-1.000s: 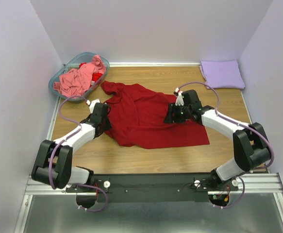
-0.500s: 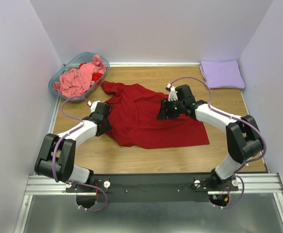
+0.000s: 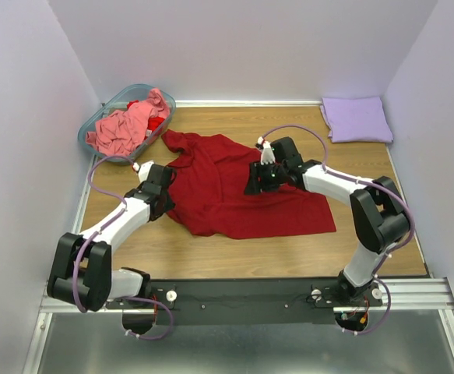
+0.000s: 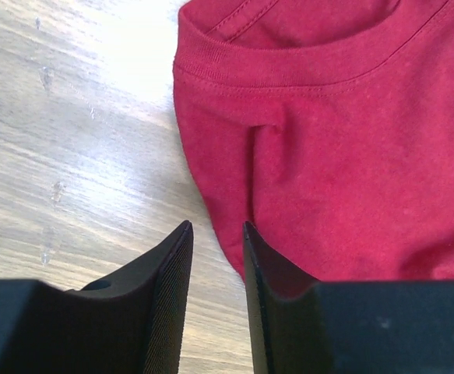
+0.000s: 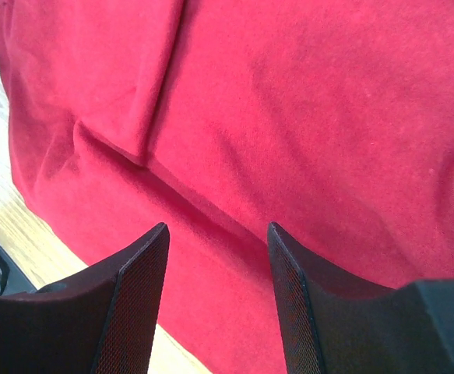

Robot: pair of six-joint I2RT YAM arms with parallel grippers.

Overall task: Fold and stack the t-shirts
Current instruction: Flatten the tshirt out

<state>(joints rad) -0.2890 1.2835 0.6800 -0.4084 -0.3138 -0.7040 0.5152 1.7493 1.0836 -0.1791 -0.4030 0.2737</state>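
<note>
The dark red cloth t-shirt (image 3: 234,191) lies spread on the wooden table (image 3: 211,257). The left gripper (image 4: 216,234), narrowly parted and empty, sits at its edge. The right gripper (image 5: 217,234) hovers released above its middle.

Obstacles: teal basket (image 3: 89,149) at 10 o'clock, with a salmon-pink t-shirt (image 3: 121,128) heaped above its rim; folded lavender t-shirt (image 3: 357,118) at 2 o'clock; walls (image 3: 242,47) at 9, 12 and 3 o'clock. The dark red t-shirt (image 3: 234,195) lies flat over the centre. Free passage: bare table (image 3: 211,253) at 6 o'clock, and at 12 o'clock between basket and lavender t-shirt.
</note>
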